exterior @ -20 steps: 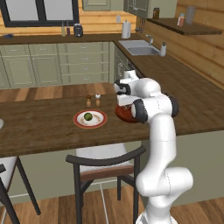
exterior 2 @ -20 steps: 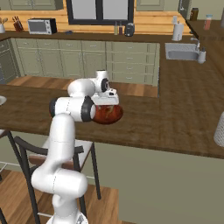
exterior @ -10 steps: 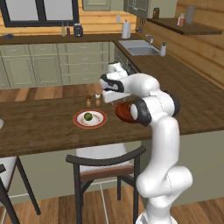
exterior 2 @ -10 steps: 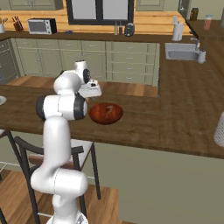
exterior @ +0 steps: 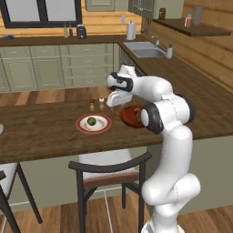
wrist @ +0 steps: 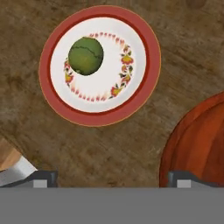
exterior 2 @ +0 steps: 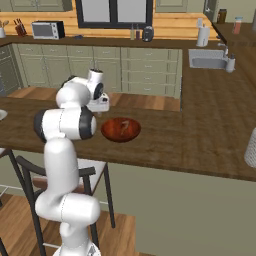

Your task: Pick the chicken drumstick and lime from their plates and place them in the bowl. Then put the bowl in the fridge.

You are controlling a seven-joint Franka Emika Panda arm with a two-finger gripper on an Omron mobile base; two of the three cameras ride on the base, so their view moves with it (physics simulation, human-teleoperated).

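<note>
Our jaws stand wide apart and empty above the bench, between the red-rimmed plate and the bowl. The lime sits on that plate, off its centre, well ahead of our fingertips. We judge the lime pick is the step in hand: we must shift over the lime, come down and close on it. In the right base view the bowl seems to hold a small brownish piece, perhaps the drumstick; we cannot tell. The bench is dark wood; a chair stands below, pale cabinets and a sink beyond.
</note>
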